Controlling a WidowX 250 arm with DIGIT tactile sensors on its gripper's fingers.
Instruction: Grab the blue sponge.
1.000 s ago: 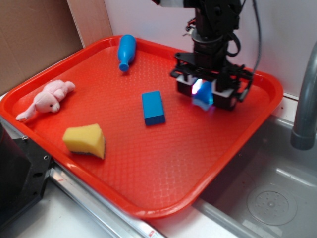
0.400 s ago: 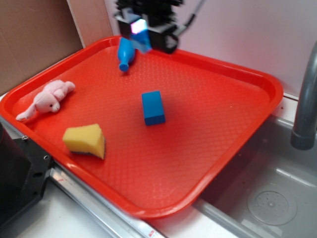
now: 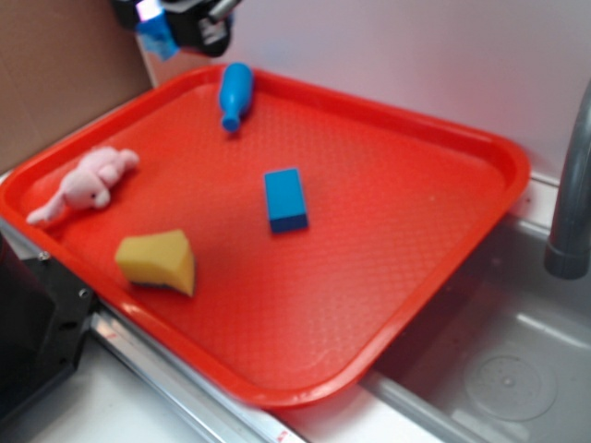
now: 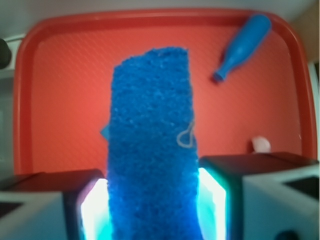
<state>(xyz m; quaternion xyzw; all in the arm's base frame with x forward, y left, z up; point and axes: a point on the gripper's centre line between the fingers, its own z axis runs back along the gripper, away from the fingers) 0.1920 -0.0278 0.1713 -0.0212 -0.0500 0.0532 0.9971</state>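
Over the tray's [image 3: 462,138] middle part, high up: gripper [image 3: 157,20] has swung there from low over the right side a second ago. Blue sponge [image 4: 152,145] rides with it, pinched between both fingers [image 4: 227,192], rough face to the wrist camera. Blue block [image 3: 285,199], yellow sponge [image 3: 157,261] and pink plush [image 3: 85,185] unmoved. Grab looks done; grip seems firm.
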